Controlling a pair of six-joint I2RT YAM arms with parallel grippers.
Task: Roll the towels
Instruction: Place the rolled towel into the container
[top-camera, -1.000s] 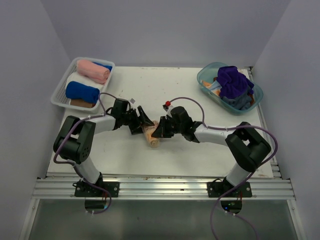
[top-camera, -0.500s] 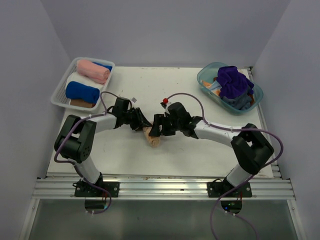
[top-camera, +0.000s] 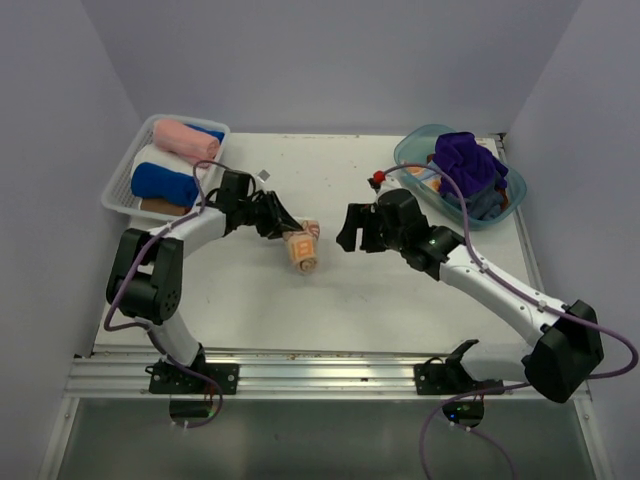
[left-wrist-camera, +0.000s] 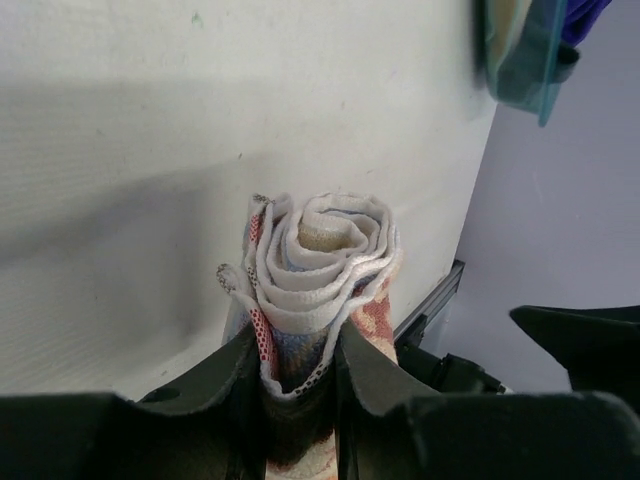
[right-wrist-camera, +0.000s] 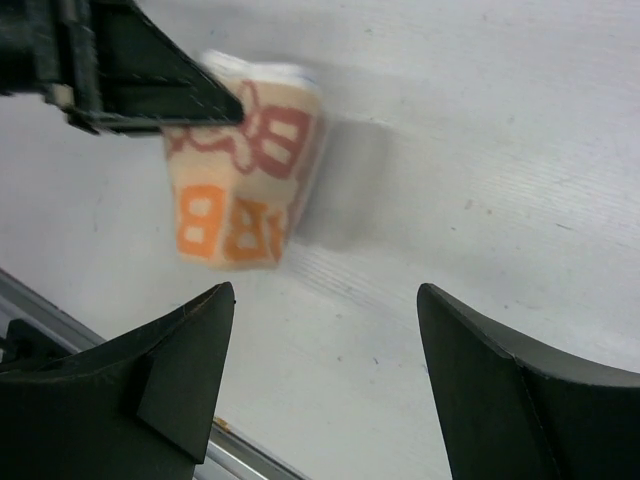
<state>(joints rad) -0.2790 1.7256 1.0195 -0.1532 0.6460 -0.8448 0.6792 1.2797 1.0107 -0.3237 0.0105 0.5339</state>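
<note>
The cream-and-orange printed towel (top-camera: 302, 250) is rolled into a tight spiral, near the table (top-camera: 330, 180) centre.

the overhead view is bright and even, with soft light from above and only faint shadows on the table (top-camera: 330, 300). at the left wrist a broad grey shadow band crosses the surface. at the right wrist the rolled towel (right-wrist-camera: 245, 165) looks smeared and soft, its shadow falling right; the near fingers (right-wrist-camera: 170, 370) are black silhouettes.

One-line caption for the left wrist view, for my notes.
Left gripper clamps the rolled printed towel, its spiral end showing.
</note>
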